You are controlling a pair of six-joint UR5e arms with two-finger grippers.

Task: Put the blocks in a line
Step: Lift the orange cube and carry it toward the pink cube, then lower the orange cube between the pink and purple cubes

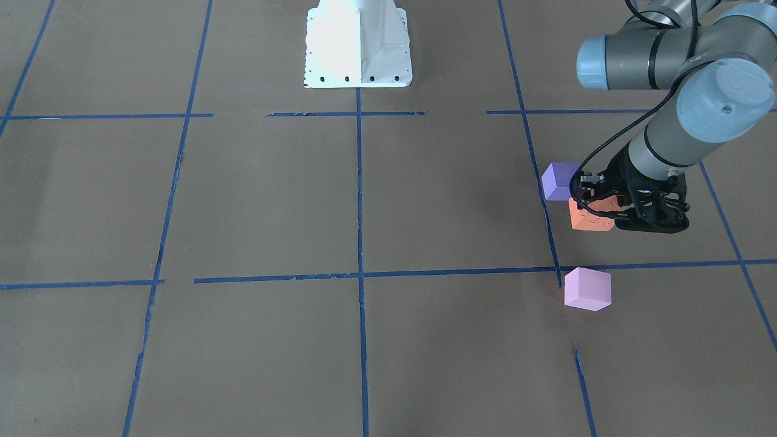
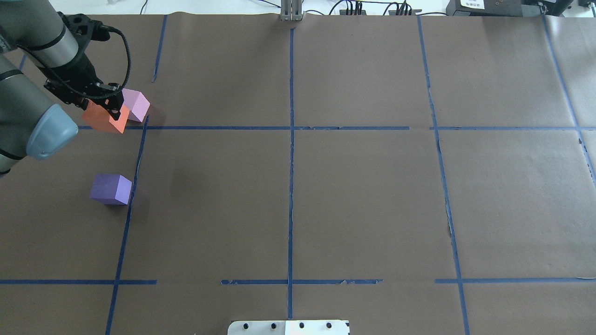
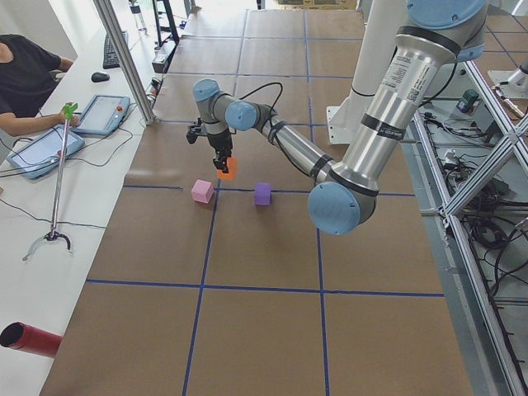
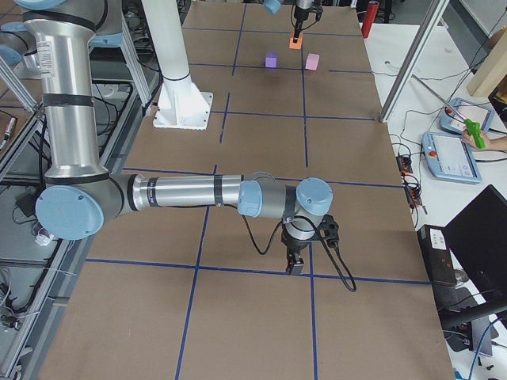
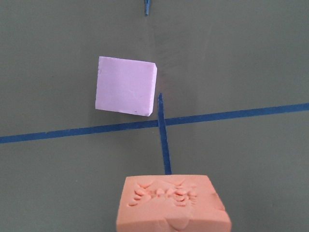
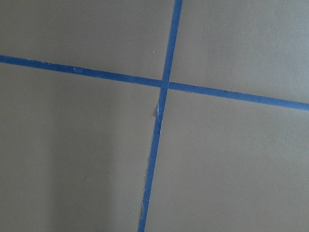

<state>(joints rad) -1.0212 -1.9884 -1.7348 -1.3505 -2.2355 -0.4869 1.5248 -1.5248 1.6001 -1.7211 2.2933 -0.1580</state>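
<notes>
Orange block [image 5: 173, 203] fills the bottom of the wrist view, pinched in the left gripper [image 2: 104, 109], jaws narrow on its sides, and by my eye it hangs clear of the table [image 2: 326, 186]. Beyond it sits the pink block [image 5: 125, 86], just beside the tape [image 5: 164, 140] crossing. The violet block [image 2: 111, 189] waits well apart, nearer the robot, hard by the same tape. So the gap between those two looks like the spot. To do it well: line up over the line joining pink and violet, turn the faces square to theirs, come straight down, and let go only once the base is flat, since foam may spring. The right gripper [image 4: 295, 265] hovers far off over bare paper; wide or narrow, I cannot tell.
</notes>
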